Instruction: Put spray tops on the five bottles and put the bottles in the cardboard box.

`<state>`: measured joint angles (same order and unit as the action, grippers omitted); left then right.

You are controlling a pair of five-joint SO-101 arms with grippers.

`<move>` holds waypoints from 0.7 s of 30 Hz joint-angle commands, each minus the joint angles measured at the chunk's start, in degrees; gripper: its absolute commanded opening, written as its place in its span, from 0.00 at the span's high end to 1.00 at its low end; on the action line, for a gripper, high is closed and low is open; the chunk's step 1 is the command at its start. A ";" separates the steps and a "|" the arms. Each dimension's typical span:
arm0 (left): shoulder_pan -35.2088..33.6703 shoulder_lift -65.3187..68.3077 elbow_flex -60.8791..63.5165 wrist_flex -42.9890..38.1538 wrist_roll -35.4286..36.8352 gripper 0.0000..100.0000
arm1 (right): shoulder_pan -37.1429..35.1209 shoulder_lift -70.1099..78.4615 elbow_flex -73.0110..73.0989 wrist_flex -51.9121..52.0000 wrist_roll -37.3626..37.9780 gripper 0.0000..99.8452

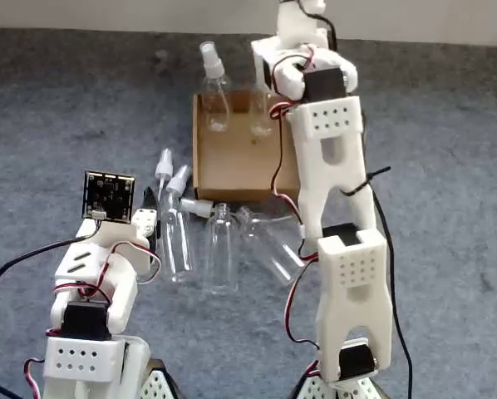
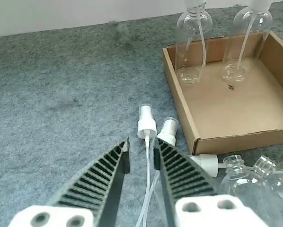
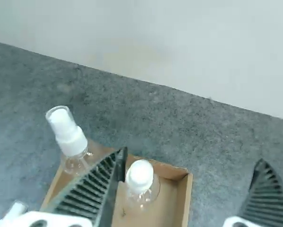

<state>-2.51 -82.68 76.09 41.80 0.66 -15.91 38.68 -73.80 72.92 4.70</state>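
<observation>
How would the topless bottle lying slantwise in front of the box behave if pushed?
That bottle looks clear and empty, so probably light. Lying on its round side, it would likely roll, though the carpet may slow it. Smooth walls could slip in a pinch.

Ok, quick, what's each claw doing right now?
Left claw: open, straddling a spray top's tube.
Right claw: open wide, empty, over the cardboard box.

Cardboard box open; two capped clear bottles stand at its far edge. Three uncapped bottles lie just near of it, white spray tops alongside.
</observation>
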 commanded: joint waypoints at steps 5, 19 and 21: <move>-0.48 0.04 -0.13 -1.32 -0.62 0.95 | -2.86 -2.24 -14.02 20.26 0.88 0.65; -0.57 0.04 -0.13 -1.32 -0.62 0.95 | -7.34 -6.64 -17.45 28.44 0.88 0.85; -0.57 0.04 -0.13 -1.32 -0.62 0.95 | -8.57 -10.59 -10.51 28.44 0.88 0.85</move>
<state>-2.51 -82.68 76.09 41.80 0.66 -22.51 35.96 -89.19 100.18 4.97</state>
